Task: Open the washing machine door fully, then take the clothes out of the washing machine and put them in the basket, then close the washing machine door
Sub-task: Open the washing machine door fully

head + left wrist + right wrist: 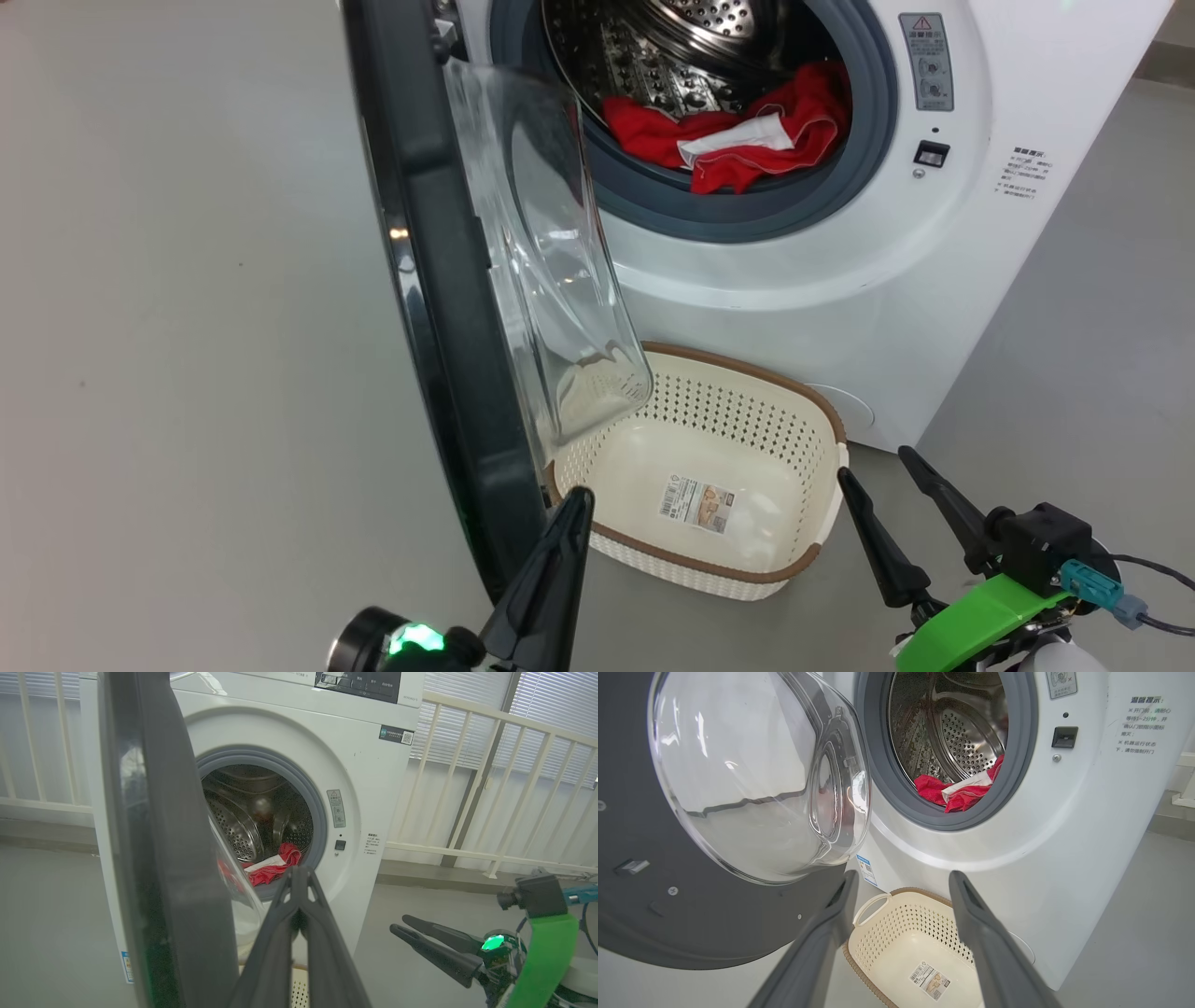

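Observation:
The white washing machine (822, 280) stands ahead with its washing machine door (439, 308) swung out toward me, seen edge-on, the glass bowl (738, 779) facing the drum. The red and white clothes (733, 140) lie at the front of the steel drum, also the clothes (957, 791) (273, 865). On the floor under the opening sits the cream basket (728, 411), nothing in it but a label. My left gripper (581, 497) is shut on nothing, close beside the door's lower rim on its inner side. My right gripper (876, 465) stands open just right of the basket (901, 924).
Grey floor (187, 373) stretches wide to the left of the door and narrower to the right of the machine. A white railing (490, 788) with blinds behind it runs along the back. A cable (1158, 569) trails from my right wrist.

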You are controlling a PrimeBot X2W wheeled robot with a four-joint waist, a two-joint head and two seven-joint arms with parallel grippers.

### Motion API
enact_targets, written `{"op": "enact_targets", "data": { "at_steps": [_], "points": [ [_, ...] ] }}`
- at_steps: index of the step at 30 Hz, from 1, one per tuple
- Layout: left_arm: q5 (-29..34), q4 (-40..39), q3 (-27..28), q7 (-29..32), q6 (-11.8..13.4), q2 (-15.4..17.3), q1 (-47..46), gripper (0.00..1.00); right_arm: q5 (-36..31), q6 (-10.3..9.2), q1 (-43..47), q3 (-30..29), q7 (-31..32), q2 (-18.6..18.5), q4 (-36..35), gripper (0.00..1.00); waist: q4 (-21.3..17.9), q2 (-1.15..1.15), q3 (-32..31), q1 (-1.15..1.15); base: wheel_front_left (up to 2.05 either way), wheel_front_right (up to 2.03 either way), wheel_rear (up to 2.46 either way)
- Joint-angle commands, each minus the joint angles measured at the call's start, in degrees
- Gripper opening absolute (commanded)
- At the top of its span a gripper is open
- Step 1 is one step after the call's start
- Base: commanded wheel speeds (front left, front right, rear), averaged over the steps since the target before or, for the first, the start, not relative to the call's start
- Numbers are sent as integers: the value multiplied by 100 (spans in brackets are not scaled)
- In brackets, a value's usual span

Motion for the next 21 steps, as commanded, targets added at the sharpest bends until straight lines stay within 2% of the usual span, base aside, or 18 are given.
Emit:
{"op": "enact_targets", "data": {
  "at_steps": [1,9,21],
  "points": [
    [-50,-15,159,-28,-19,9,-166,0,57,37,-205,125,-37,-89,-137,100,-19,0,22,0,0,0,0],
    [-339,944,182,-28,14,9,-348,0,79,37,-237,149,-37,-95,-135,100,-76,0,65,0,0,0,0],
    [-403,1133,737,-28,191,9,-320,0,78,37,-210,88,-37,-84,-175,100,-16,0,75,0,0,0,0]
  ]
}}
